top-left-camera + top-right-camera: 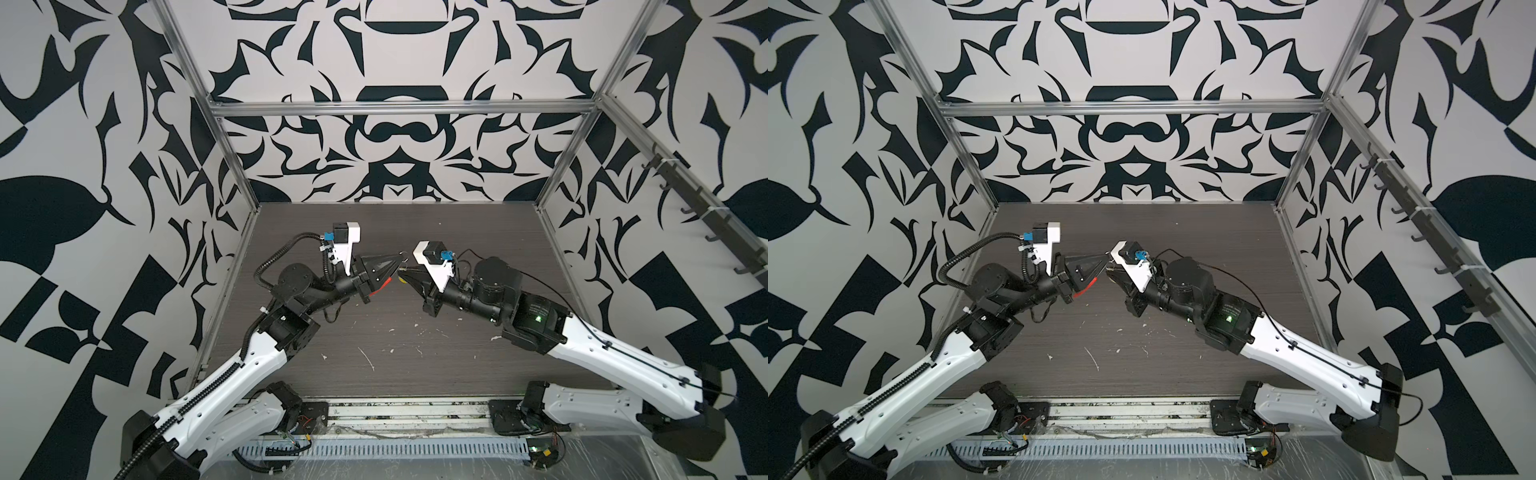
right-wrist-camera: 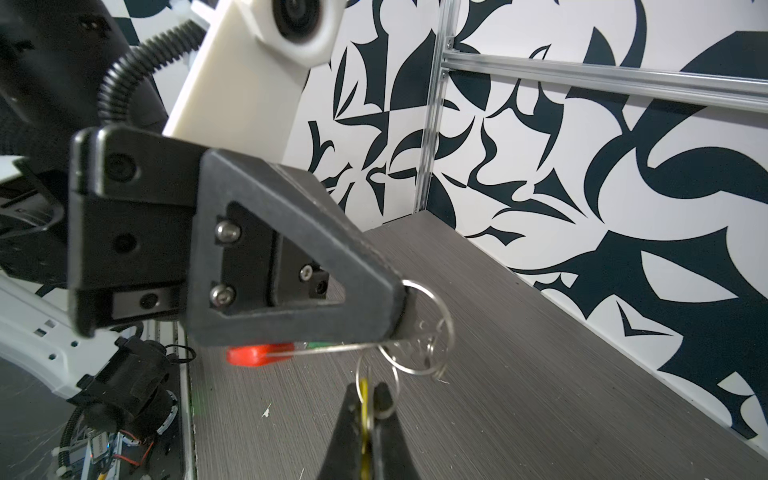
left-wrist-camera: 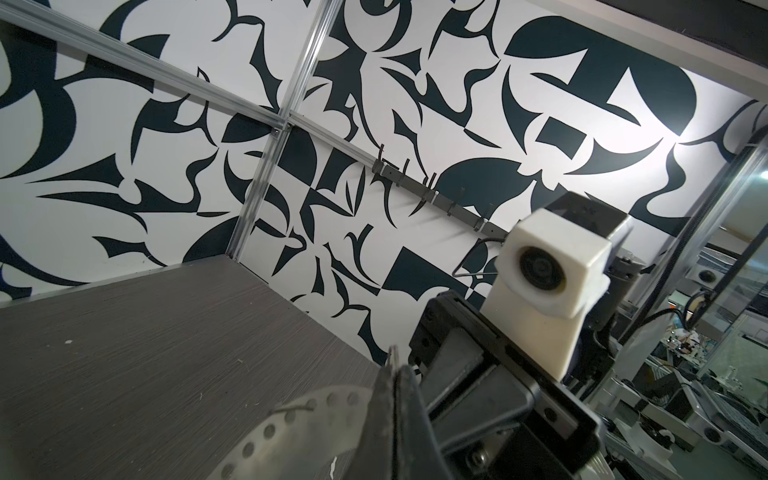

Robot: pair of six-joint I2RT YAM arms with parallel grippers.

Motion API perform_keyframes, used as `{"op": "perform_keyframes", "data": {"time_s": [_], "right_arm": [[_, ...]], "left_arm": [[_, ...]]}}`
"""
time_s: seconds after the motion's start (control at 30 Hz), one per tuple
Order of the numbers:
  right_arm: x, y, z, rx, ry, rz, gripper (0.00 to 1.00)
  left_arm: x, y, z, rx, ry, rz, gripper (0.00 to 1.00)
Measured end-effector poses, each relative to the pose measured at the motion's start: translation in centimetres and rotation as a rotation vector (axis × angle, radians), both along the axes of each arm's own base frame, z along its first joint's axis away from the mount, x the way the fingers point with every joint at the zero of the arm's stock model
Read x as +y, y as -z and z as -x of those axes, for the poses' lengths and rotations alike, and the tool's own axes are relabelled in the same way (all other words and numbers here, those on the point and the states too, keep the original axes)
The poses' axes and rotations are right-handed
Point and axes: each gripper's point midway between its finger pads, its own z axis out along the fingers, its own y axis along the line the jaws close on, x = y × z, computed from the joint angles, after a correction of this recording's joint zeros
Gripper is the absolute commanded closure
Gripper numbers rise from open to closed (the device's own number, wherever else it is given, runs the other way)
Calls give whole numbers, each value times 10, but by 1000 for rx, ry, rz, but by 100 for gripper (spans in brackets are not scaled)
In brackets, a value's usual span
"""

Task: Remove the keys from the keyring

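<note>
Black-and-white patterned walls (image 1: 395,62) close in a dark wood-grain bench (image 1: 478,374) strewn with white scraps (image 1: 368,359). Above its middle we see the left fingers (image 1: 380,266) pressed together on the perforated grey keyring (image 3: 259,440), holding it clear of the bench. A red key (image 2: 253,355) juts out beside them, and small split rings (image 2: 422,332) cluster at their tip. Meeting them tip to tip, the right fingers (image 2: 345,428) pinch the yellow key (image 2: 364,409), its metal loop (image 2: 358,370) hooked on the hoop's thin edge. We make out only a sliver of the green key (image 2: 322,345), just beside the red one.
</note>
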Motion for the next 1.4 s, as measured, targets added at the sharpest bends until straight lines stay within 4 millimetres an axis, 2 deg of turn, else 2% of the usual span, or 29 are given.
{"op": "perform_keyframes", "data": {"time_s": [0.1,0.2,0.3,0.4,0.57,0.67,0.77,0.9,1.17,1.4], "right_arm": [[0,3,10,19,-38,9,60],[0,11,18,38,-73,41,53],[-5,17,24,53,-87,54,52],[-21,15,27,65,-95,37,52],[-49,-12,17,82,-88,-75,52],[-57,-23,7,113,-102,-143,51],[-52,-29,-4,164,-148,-192,51],[-33,-25,-9,255,-243,-231,51],[-18,-29,-3,326,-367,-276,53],[-13,-33,0,346,-415,-299,64]], "left_arm": [[1,-1,5,-18,10,-6,100],[1,0,7,-23,14,-16,100],[2,1,8,-32,11,-24,100],[4,-1,11,-39,9,-26,100],[6,-1,13,-41,8,-29,100],[7,-1,13,-41,8,-29,100],[7,-2,14,-42,8,-28,100],[7,-1,14,-41,9,-28,100],[7,-2,14,-44,9,-25,100],[7,-1,13,-47,9,-20,100]]}}
